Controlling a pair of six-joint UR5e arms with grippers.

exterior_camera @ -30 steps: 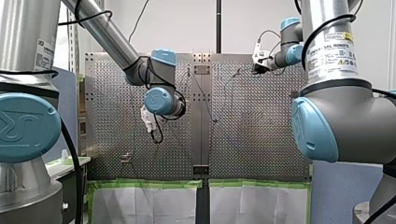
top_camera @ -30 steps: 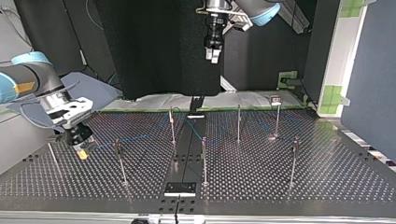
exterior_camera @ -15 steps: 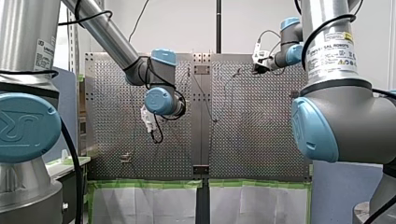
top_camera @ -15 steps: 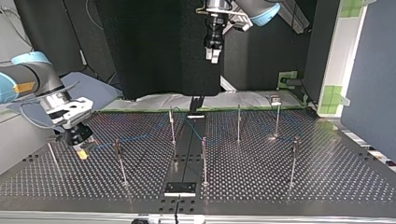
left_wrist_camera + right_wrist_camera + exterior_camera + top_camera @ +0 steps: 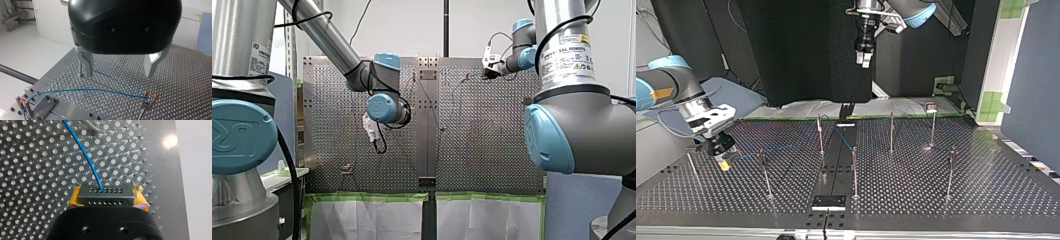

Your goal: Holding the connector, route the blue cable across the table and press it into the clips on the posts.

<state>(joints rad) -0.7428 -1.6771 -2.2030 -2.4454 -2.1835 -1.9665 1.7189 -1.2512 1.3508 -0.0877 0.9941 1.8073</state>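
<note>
1. My right end effector (image 5: 724, 162), low over the bench (image 5: 986, 190) at the left of the top view, is clenched on the connector (image 5: 105, 194). The right wrist view shows the grey block pinched between the yellow pads (image 5: 73, 198).
2. The blue cable (image 5: 85, 157) leaves the connector's face and runs ahead of the fingers toward the foot of a post (image 5: 93, 129). In the top view it trails rightward past the lower-left post (image 5: 764, 172) toward the middle posts.
3. My left end effector (image 5: 118, 72) hangs high at the top centre of the top view. Its metal fingers are spread wide, with nothing between them. Below it the cable appears to sit in an orange-marked clip (image 5: 150, 95).
4. The step in hand looks like carrying the connector on to the next clip. To do it well, keep the block square in the pads. Draw the cable just taut enough to lie in line with the clip's slot, then come down from above rather than dragging it sideways against the post.
5. Room is tight on the connector's side. The bench's edge runs just beside my right end effector in its wrist view, and a thin post (image 5: 692, 167) stands near it at the far left of the top view.
6. The right half of the top view offers wide lanes, since the posts there stand well apart.
</note>
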